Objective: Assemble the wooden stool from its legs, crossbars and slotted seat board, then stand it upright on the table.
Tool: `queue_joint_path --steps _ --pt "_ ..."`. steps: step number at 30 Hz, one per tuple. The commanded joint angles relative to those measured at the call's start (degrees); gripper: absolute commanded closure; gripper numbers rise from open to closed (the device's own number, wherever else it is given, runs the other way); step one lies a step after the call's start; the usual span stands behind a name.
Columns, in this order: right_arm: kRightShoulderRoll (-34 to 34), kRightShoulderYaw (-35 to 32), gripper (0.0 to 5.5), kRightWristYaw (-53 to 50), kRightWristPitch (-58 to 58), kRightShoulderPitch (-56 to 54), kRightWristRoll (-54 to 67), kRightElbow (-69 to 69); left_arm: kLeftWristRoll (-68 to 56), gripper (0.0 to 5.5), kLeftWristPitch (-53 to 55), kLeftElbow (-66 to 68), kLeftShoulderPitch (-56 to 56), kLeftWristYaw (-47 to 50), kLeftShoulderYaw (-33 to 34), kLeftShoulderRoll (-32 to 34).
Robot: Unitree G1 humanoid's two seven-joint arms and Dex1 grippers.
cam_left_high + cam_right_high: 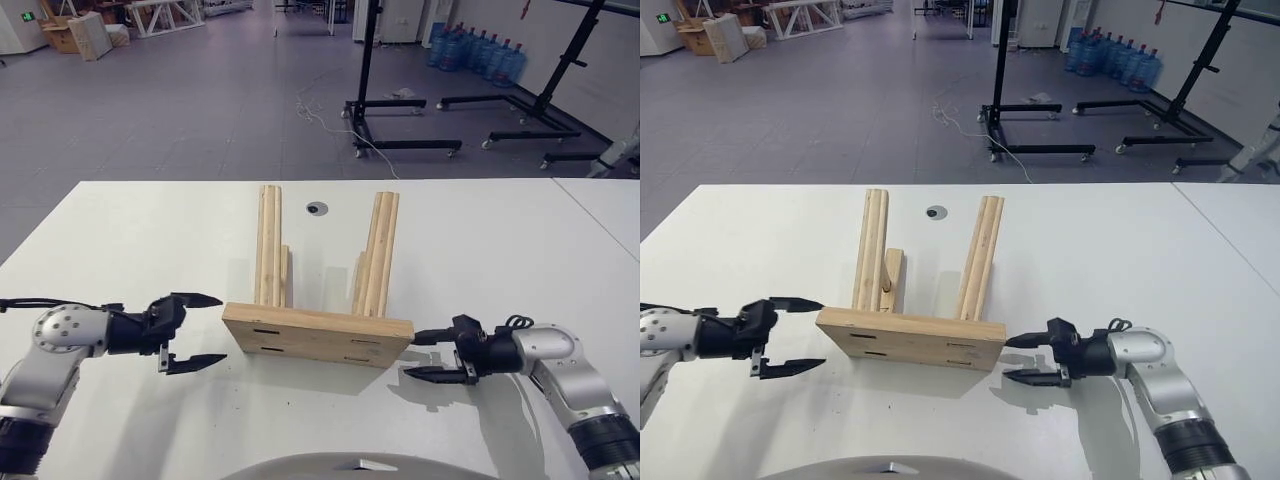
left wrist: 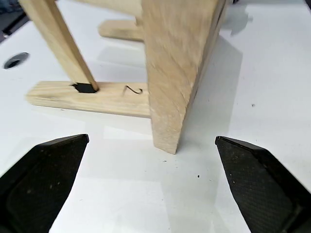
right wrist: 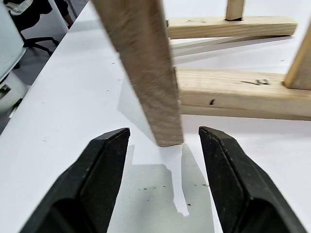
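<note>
Nearest, the two grippers flank the slotted seat board, which stands on its long edge on the white table with its slotted face toward the robot. The left gripper sits just off the board's left end with fingers spread wide. The board's corner lies in line with the gap between them but is not touched. The right gripper sits just off the board's right end, fingers also apart and not holding the wood.

Beyond the board, two legs lie flat on the table and two are held above them, all running away from it. Crossbars stand upright between them, each joining a lower leg to the upper one. Farther on, a round grommet is set in the tabletop.

The stool looks assembled and lying on its side, so the job left is probably to stand it upright. Both grippers should clamp the board's ends together at matching height. They should then tip it as one so the feet land evenly, as a lopsided lift could rack or loosen the joints.

A pencilled scribble marks one leg near the board, but I cannot read it.
</note>
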Motion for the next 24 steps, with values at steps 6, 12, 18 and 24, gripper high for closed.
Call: queue_joint_path --steps 6,12,18,24 --pt "5.1 0.3 2.88 -5.7 0.5 -2.6 0.4 2.5 -0.9 0.71 -0.6 0.8 -0.9 1.5 -3.7 -2.6" --pt "6.7 1.5 3.06 -5.6 -0.5 -2.8 -0.1 5.0 2.3 0.71 -2.1 5.1 -2.5 2.5 -7.6 -4.8" --pt "7.2 1.8 4.03 -3.6 -0.9 -4.7 0.7 6.5 2.0 1.58 -4.6 8.6 -5.0 3.4 -8.4 -6.8" --pt "7.2 1.6 4.15 -2.3 0.3 -5.6 1.5 5.8 0.9 2.50 -4.2 6.7 -4.3 3.3 -8.3 -7.0"
